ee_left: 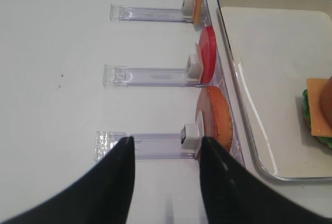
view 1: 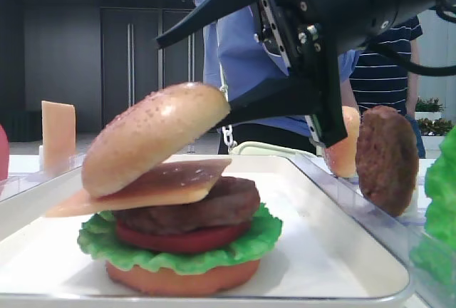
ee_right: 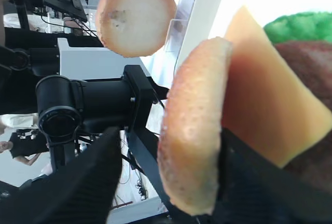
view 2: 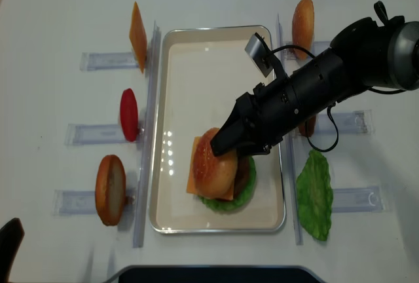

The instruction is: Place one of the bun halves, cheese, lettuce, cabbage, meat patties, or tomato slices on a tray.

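White tabletop fills the overhead view, with the large white rectangular tray [view 2: 170, 54] as the landmark at its middle. Left of the tray, three clear plastic racks [view 2: 108, 61] each prop one piece upright: an orange rectangular slab [view 2: 137, 28] at the far end, a glossy red tomato slice [view 2: 129, 114] beside the tray's middle, and a smooth orange-brown bun disc [view 2: 110, 189] at the near end. The left gripper [ee_left: 166, 182] hangs over the nearest of these racks, its black fingers [ee_left: 116, 182] spread with nothing between them.

On the tray's near half stands a stacked burger: an orange bottom bun [view 1: 182, 277], a frilly green lettuce leaf [view 1: 171, 251], a red slice [view 1: 182, 239], a dark brown grainy meat patty [view 1: 192, 208], a thin square orange-tan cheese slice [view 1: 153, 190], and on top a domed sesame-speckled bun half [view 1: 153, 137], tilted and resting on the cheese. The right gripper [view 1: 235, 73] reaches across the tray's right rim; its black jaws are parted around the bun's edge, one above and one below.

Right of the tray, another bun piece [view 2: 302, 24] stands upright at the far end, and a second ruffled green leaf [view 2: 315, 194] is propped upright at the near end.
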Robot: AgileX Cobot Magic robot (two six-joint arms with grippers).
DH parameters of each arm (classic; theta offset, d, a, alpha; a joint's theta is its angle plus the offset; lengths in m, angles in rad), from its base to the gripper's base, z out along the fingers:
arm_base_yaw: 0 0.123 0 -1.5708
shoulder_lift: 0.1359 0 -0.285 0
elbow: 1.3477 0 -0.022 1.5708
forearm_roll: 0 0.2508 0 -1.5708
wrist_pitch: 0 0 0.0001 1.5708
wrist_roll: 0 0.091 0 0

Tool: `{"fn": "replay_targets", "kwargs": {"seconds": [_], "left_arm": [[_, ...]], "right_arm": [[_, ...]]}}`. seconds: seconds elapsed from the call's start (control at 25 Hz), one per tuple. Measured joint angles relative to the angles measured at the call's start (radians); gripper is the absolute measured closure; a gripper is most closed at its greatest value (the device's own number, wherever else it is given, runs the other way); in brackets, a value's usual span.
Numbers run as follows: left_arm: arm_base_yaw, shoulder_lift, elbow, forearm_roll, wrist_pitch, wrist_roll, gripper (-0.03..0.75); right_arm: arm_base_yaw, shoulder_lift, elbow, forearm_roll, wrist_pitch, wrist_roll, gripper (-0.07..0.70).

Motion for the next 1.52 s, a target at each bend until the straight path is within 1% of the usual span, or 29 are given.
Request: {"fn": "replay_targets", "kwargs": {"seconds": [0.08, 0.24, 0.6, 0.8, 0.96, 1.04, 1.08, 1.2, 1.36, 1.52], "left_arm": [[0.000, 0.000, 0.000, 0.000, 0.000, 0.000, 0.391], [0.000, 0.000, 0.000, 0.000, 0.000, 0.000, 0.391], [0.000, 0.000, 0.000, 0.000, 0.000, 0.000, 0.391], [0.000, 0.000, 0.000, 0.000, 0.000, 0.000, 0.391], [0.000, 0.000, 0.000, 0.000, 0.000, 0.000, 0.391], [0.000, 0.000, 0.000, 0.000, 0.000, 0.000, 0.391], [0.000, 0.000, 0.000, 0.000, 0.000, 0.000, 0.391], [0.000, 0.000, 0.000, 0.000, 0.000, 0.000, 0.391], [0.000, 0.000, 0.000, 0.000, 0.000, 0.000, 0.391], [0.000, 0.000, 0.000, 0.000, 0.000, 0.000, 0.391]], "right_arm": [[-0.005, -0.014, 0.000, -0.017, -0.013, 0.001, 0.180], [-0.029, -0.062, 0.000, -0.059, -0.060, 0.002, 0.160], [-0.051, -0.171, 0.000, -0.210, -0.161, 0.058, 0.158], [-0.057, -0.265, 0.000, -0.281, -0.197, 0.079, 0.158], [-0.082, -0.351, 0.000, -0.363, -0.227, 0.127, 0.158], [-0.105, -0.396, 0.000, -0.423, -0.229, 0.162, 0.158], [-0.118, -0.414, 0.000, -0.452, -0.217, 0.180, 0.158], [-0.168, -0.473, 0.001, -0.558, -0.221, 0.240, 0.158], [-0.240, -0.543, 0.001, -0.708, -0.223, 0.305, 0.158], [-0.331, -0.593, 0.001, -0.857, -0.219, 0.394, 0.157]]}}
